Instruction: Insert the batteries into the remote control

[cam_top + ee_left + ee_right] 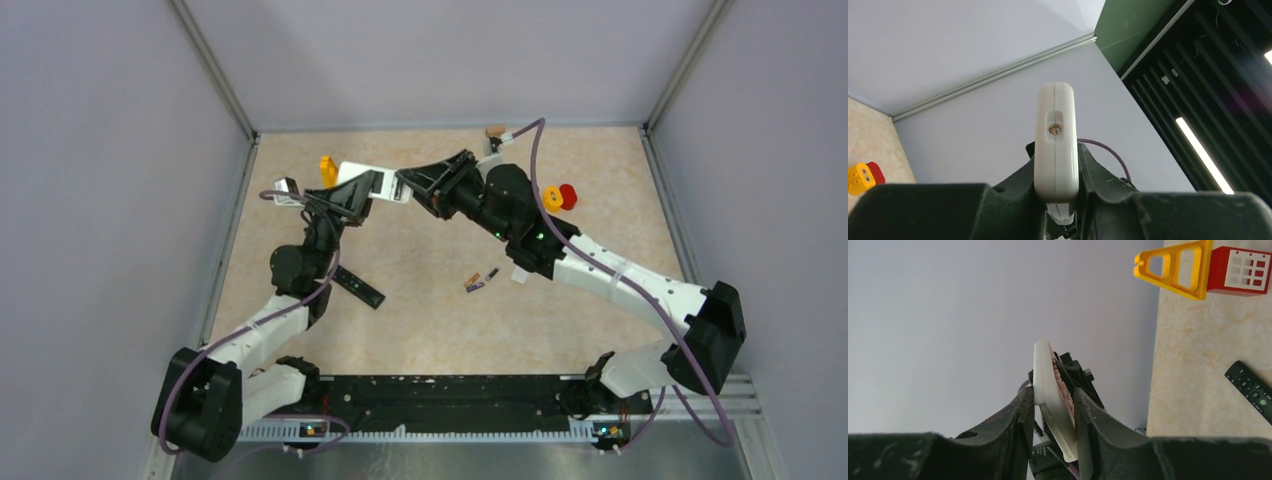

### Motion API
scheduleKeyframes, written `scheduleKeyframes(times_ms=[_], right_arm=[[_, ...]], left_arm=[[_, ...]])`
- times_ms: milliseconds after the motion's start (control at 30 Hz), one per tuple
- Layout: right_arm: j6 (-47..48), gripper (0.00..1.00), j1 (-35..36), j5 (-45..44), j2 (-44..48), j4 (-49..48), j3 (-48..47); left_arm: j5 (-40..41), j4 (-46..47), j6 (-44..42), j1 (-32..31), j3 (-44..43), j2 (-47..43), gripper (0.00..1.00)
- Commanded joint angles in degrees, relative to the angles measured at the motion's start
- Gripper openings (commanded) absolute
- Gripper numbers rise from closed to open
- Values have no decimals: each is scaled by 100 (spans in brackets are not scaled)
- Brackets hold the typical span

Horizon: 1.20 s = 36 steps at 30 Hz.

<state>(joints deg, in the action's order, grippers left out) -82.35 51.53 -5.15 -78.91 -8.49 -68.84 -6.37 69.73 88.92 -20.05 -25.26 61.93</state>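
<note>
Task stage: we judge it early; we see no cell seated, so all the loading is left.
White remote (372,181): 1, held up off the surface (430,330) between both arms; we cannot see its compartment.
Left gripper (1056,172): jaws closed on 1 end of the white remote.
Right gripper (1053,400): jaws clamped on the other end.
Batteries (480,281): we count 3 for certain, loose in a cluster on the surface, well apart from the white remote; a 4th we cannot tell.
Black remote (358,288): 1, flat on the surface.
Yellow frame (1175,267): 1.
Red block (1240,270): 1, just beside the yellow frame.
</note>
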Motion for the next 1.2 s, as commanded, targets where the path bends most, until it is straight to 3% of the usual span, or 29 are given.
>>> scheduleKeyframes(times_ms=[0, 433, 567, 633, 833, 933, 1033, 1167], right_arm=[[885, 3, 91, 881, 166, 907, -328], [3150, 2, 74, 261, 237, 1352, -366], [3423, 5, 72, 142, 229, 1325, -365], [3425, 14, 76, 180, 223, 1291, -427], [3189, 64, -8, 494, 490, 672, -265], [3078, 81, -95, 874, 782, 6, 91], [2954, 85, -261, 1255, 982, -378, 398], [3140, 82, -453, 1470, 1235, -232, 621]], left_arm=[[317, 57, -275, 32, -366, -243, 0], [288, -800, 452, 33, -372, -741, 0], [272, -1234, 208, 30, -418, -1017, 0], [298, -1506, -45, 30, -409, -1175, 0], [417, -1883, -732, 28, -139, -1504, 0], [405, -1730, -970, 34, 100, -1533, 0], [291, -1357, -1091, 51, 386, -1509, 0], [-25, -1075, -1299, 114, 567, -1513, 0]])
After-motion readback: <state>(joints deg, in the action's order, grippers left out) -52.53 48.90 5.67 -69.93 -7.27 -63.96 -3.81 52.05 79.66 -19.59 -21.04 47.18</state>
